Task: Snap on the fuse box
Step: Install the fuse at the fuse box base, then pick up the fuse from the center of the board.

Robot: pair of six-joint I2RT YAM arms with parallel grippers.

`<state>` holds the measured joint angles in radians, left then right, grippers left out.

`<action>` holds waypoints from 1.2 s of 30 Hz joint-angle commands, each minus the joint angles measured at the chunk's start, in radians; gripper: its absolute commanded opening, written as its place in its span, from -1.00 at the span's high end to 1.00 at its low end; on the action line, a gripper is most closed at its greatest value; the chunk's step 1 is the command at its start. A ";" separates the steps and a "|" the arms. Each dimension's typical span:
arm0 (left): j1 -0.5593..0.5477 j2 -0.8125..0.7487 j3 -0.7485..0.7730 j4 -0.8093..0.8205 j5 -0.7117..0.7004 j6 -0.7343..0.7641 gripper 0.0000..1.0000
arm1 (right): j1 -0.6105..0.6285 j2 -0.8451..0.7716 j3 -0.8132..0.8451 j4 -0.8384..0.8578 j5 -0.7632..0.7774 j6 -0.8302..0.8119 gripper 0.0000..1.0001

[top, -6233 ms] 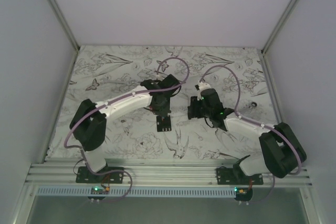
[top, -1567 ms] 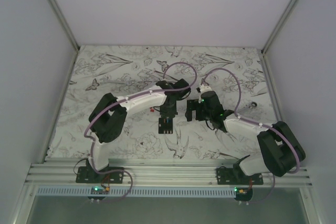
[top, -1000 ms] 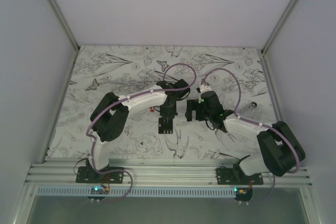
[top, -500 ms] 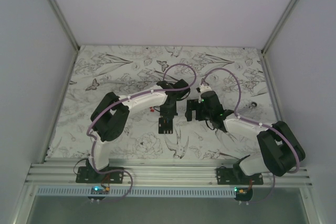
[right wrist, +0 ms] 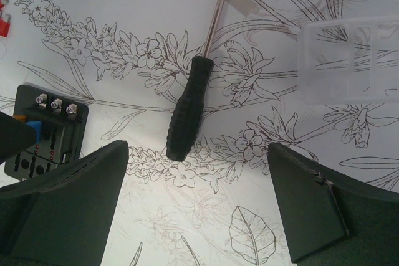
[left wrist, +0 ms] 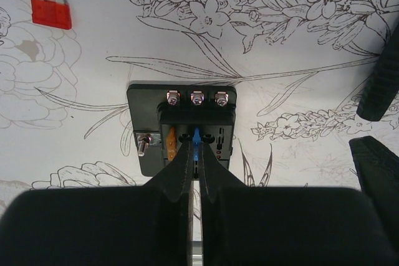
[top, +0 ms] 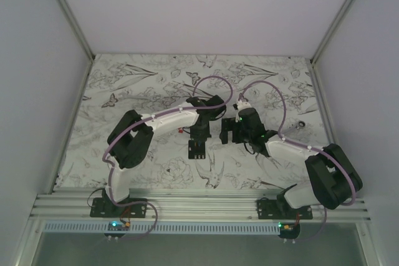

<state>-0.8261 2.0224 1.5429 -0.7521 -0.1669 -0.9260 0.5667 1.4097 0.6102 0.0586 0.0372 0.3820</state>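
I see left gripper [left wrist: 195, 154] pinched shut on the blue fuse [left wrist: 196, 136] in the fuse box [left wrist: 146, 101]; right gripper [right wrist: 198, 166] wide open, holding nothing, over the screwdriver [right wrist: 187, 116].

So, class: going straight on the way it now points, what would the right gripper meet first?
Probably the screwdriver, its black handle lying between the fingers of the open right gripper. Depth is unclear, so it may touch the patterned tablecloth just short of it instead.

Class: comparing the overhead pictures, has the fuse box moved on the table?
No. The fuse box stays just up-left of the printed bird, as before.
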 commanded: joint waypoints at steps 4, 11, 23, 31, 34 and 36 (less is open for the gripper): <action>-0.019 -0.028 -0.020 -0.047 -0.015 0.003 0.84 | -0.005 0.002 0.034 0.006 -0.010 0.010 -1.00; -0.019 -0.111 0.040 -0.048 -0.027 0.038 0.46 | -0.005 0.002 0.037 0.005 -0.014 0.011 -1.00; 0.160 -0.208 -0.089 -0.045 -0.094 0.134 0.28 | -0.005 0.008 0.033 0.014 -0.016 0.009 -1.00; 0.249 -0.077 -0.065 0.030 -0.026 0.251 0.17 | -0.005 0.030 0.035 0.020 -0.014 0.005 -1.00; 0.264 -0.023 -0.033 0.034 0.000 0.286 0.12 | -0.005 0.040 0.039 0.019 -0.014 0.006 -1.00; 0.272 0.006 -0.013 0.033 0.011 0.302 0.11 | -0.005 0.045 0.040 0.018 -0.014 0.003 -1.00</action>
<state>-0.5732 1.9778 1.4853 -0.7116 -0.1951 -0.6964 0.5667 1.4410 0.6102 0.0601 0.0269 0.3820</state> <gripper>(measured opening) 0.438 0.998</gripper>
